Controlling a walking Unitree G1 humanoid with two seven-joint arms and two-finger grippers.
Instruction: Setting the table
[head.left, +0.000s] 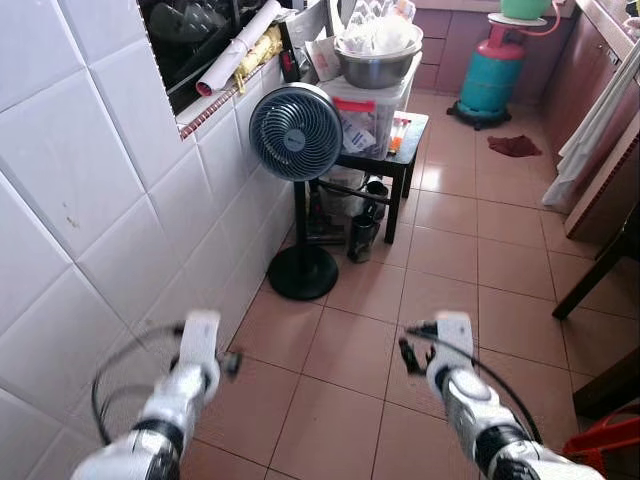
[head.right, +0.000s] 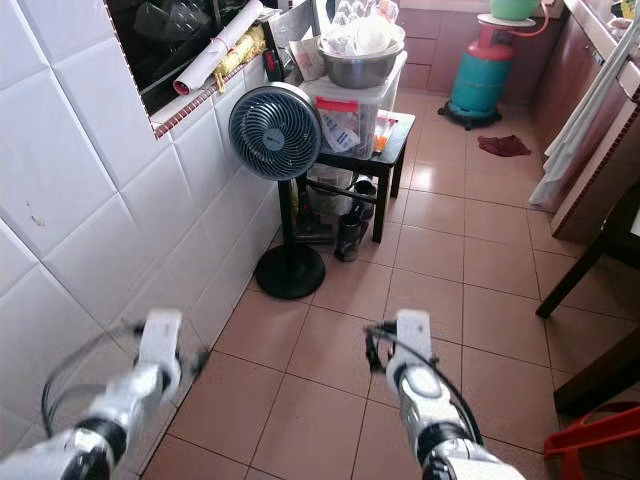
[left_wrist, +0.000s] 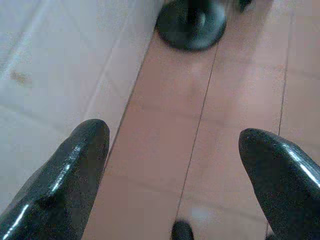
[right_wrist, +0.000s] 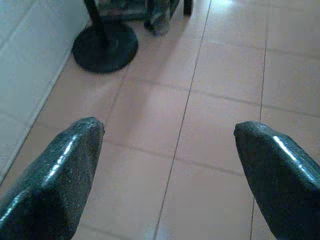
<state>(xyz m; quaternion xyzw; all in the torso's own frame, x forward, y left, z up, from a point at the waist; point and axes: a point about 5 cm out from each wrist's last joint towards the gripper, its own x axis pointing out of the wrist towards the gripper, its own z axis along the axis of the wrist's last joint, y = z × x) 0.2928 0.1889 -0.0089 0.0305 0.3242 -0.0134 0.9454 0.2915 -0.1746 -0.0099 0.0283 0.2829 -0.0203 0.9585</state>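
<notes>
My left gripper (left_wrist: 172, 137) is open over bare terracotta floor beside the white tiled wall (head.left: 100, 200), nothing between its fingers (left_wrist: 75, 170). My right gripper (right_wrist: 167, 132) is open too, empty, above the floor tiles. Both arms reach forward low in the eye views, the left arm (head.left: 185, 385) near the wall and the right arm (head.left: 465, 390) toward the room's middle. Ahead, a steel bowl (head.left: 377, 62) heaped with white items rests on a clear plastic box (head.left: 368, 110), which stands on a small black side table (head.left: 405, 150).
A black pedestal fan (head.left: 296, 132) stands by the wall, its round base (right_wrist: 105, 47) just ahead of me. A teal gas cylinder (head.left: 492, 75) and a red rag (head.left: 514, 146) lie farther back. Dark furniture legs (head.left: 590, 275) and a red basket (head.left: 610, 440) are on the right.
</notes>
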